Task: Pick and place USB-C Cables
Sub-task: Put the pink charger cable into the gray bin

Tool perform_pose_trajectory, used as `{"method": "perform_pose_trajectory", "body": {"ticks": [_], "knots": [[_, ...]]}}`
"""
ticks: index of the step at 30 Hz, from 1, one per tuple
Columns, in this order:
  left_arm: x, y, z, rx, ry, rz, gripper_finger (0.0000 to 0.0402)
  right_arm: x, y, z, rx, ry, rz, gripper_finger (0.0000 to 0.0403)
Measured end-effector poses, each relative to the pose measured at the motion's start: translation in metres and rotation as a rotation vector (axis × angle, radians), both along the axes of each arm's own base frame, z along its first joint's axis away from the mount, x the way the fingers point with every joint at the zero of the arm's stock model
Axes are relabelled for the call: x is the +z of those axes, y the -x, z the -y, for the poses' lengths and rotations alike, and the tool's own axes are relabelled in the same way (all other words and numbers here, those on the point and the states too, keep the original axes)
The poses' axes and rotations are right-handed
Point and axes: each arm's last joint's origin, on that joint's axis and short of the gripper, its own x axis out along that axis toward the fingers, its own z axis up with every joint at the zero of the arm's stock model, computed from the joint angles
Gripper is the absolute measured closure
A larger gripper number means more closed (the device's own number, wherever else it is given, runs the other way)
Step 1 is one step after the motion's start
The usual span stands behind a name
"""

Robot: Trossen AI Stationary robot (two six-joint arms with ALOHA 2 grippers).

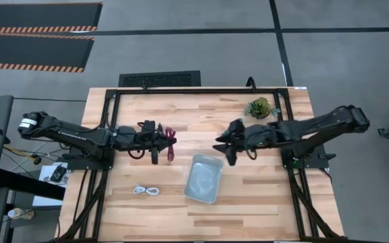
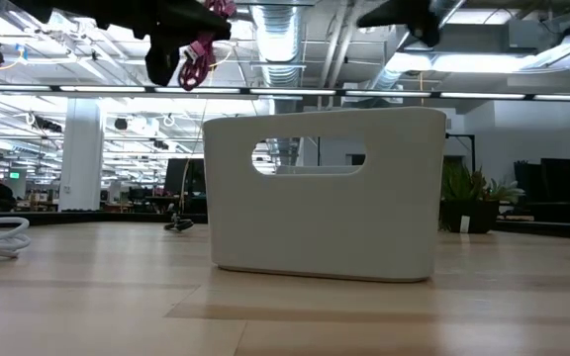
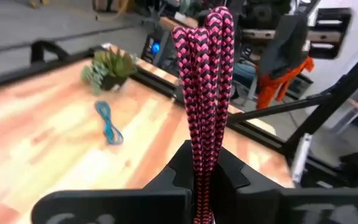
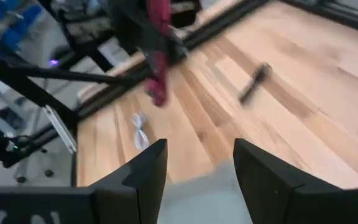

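High view: the magenta-red USB-C cable [image 1: 170, 143] hangs looped from the left gripper [image 1: 162, 142], raised above the desk [image 1: 262, 202] left of the grey tray [image 1: 204, 178]; the left wrist view shows its braided strands [image 3: 205, 93] pinched between fingers [image 3: 235, 177] closed tight on it. The white cable [image 1: 146, 191] lies coiled on the desk nearer the front edge, left of the tray and apart from it. The teal-blue cable [image 3: 108, 122] lies on the wood near the small green plant [image 1: 260, 107] at the far side, and a dark cable [image 4: 254, 82] rests on the boards in the right wrist view. The right gripper [image 1: 223, 146] hangs above the tray's far right corner, its fingers [image 4: 143, 177] parted about halfway and holding nothing.
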Motion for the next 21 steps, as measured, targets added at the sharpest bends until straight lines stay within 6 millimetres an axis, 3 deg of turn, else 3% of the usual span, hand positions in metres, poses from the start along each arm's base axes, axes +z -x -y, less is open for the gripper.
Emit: {"method": "perform_pose_trajectory", "body": {"ticks": [9,14,21], "knots": [[-0.008,-0.001,0.015,0.059,0.165,-0.025,0.0399,0.005,0.041,-0.012,-0.142,-0.029,-0.084,0.0196],[-0.015,-0.013,0.025,0.090,0.230,-0.091,0.0399,0.001,0.046,-0.020,-0.172,-0.006,-0.104,0.0196],[-0.004,-0.050,0.042,0.081,0.175,-0.223,0.0399,-0.001,0.044,-0.022,-0.169,-0.001,-0.116,0.0196]]}}
